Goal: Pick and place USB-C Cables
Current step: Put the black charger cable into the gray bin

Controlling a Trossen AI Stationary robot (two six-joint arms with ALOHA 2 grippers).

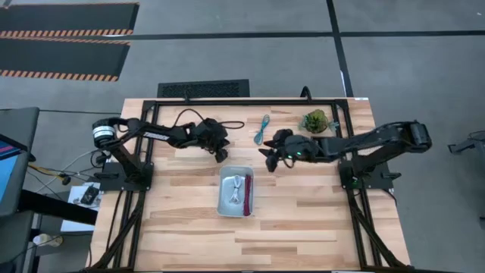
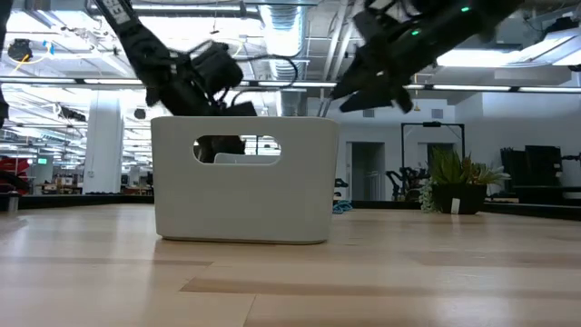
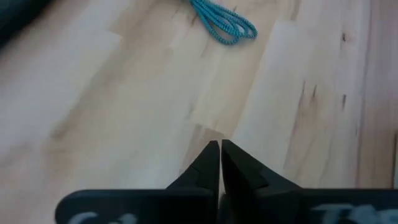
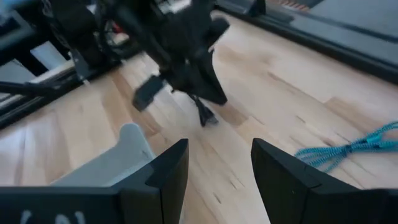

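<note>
High view: the tray (image 1: pixel 236 205) on the counter (image 1: pixel 303 220) holds the white cable (image 1: pixel 236 184) and maroon cable (image 1: pixel 247 191). Behind it, the left gripper (image 1: pixel 222 157) is pressed together, empty; the right gripper (image 1: pixel 268 161) is spread. Farther lies the teal cable (image 1: pixel 263 129).

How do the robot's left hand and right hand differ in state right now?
The left hand has its two dark fingers pressed shut with nothing between them; the right hand has its fingers spread open. The left hand hangs beyond the pale grey rectangular tray's far-left corner, the right hand beyond its far-right corner. Both are empty above the wooden table.
</note>
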